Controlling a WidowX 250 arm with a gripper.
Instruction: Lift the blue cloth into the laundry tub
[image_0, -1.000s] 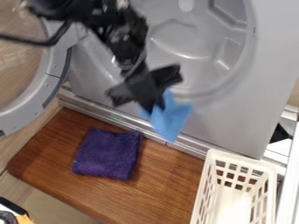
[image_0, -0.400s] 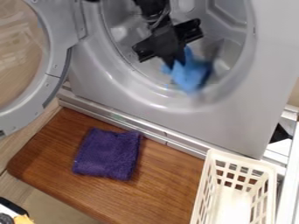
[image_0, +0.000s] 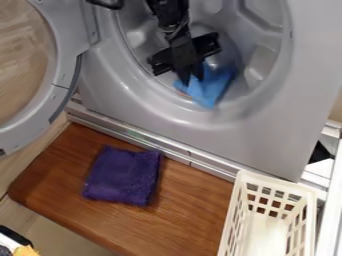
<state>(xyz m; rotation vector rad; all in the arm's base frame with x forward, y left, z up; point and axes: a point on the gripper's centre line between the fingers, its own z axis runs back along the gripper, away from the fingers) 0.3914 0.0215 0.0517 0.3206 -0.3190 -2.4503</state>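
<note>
Camera view has your tool (image_0: 191, 79) at the mouth of the laundry tub (image_0: 237, 42), with the blue cloth (image_0: 212, 87) right beneath its tip, inside the round opening. You're in the placing step, by the look of it: the lift is behind you and what remains is a clean release. The arm (image_0: 170, 17) hangs down over the tub from the top edge. Whether the tool is pinching the cloth or has let it go, you can't tell from here, so check that before you draw back. The cloth spreads toward the lower front of the opening, its lowest corner near the rim (image_0: 180, 114); whether it rests on the drum wall or on the lip is unclear. Your next move probably calls for easing the cloth a little deeper, then freeing it fully and backing straight out. Pull away with a fold caught and you could drag it over the lip onto the bench (image_0: 194, 200), where the purple cloth (image_0: 122, 176) lies. Keep your retreat clear of the open door (image_0: 57, 107) to the left; the white basket (image_0: 272, 182) sits well apart at lower right.
</note>
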